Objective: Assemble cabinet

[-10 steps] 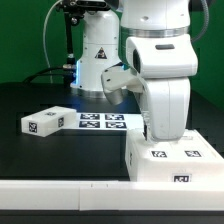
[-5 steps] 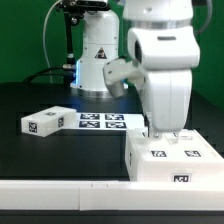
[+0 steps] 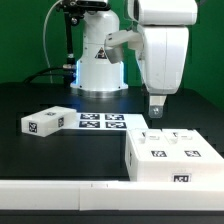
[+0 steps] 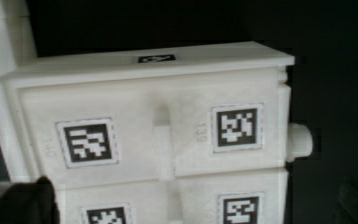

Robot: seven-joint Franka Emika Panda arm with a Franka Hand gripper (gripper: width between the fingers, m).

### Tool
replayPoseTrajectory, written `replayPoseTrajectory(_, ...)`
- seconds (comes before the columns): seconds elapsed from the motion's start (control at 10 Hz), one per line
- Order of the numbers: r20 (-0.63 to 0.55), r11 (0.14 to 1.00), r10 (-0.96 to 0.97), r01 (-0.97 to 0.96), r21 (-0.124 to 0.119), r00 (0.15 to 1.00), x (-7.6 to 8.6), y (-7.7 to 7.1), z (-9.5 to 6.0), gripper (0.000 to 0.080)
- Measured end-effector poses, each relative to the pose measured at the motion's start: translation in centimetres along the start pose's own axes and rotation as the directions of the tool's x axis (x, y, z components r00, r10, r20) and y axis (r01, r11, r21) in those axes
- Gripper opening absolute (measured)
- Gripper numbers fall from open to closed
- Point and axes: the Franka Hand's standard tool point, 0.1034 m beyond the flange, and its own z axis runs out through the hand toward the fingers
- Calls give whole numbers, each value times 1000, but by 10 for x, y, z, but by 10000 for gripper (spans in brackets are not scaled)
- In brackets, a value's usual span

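Observation:
The cabinet [image 3: 174, 156] is a white box with black-and-white tags on its top and front; it lies on the black table at the exterior view's lower right. It fills the wrist view [image 4: 149, 120], with a small round knob on its side [image 4: 302, 141]. My gripper [image 3: 156, 108] hangs above the cabinet's rear left corner, apart from it and holding nothing. No fingertips meet over the cabinet in the wrist view, so the jaws stand apart. A separate white tagged cabinet piece [image 3: 46, 121] lies at the exterior view's left.
The marker board [image 3: 101, 122] lies flat on the table between the loose piece and the cabinet. The white robot base [image 3: 98, 62] stands behind it. The table's white front edge [image 3: 60, 190] runs along the bottom.
The arm has risen from low over the cabinet's rear left corner to well above it. The cabinet and the loose piece have not moved.

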Motion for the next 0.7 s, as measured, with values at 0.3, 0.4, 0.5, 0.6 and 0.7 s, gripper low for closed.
replayPoseTrajectory(0.3,-19,983,172,-173,-58,985,-14,-18,3,796)
replayPoseTrajectory(0.4,-29,966,246,-247,-76,969,-14,-27,2,796)
replayPoseTrajectory(0.5,-44,948,304,-307,-87,952,-14,-32,3,796)
replayPoseTrajectory(0.6,-46,930,356,-359,-80,933,-14,-35,4,796)
replayPoseTrajectory(0.7,-50,914,394,-397,-78,918,-13,-34,4,796)
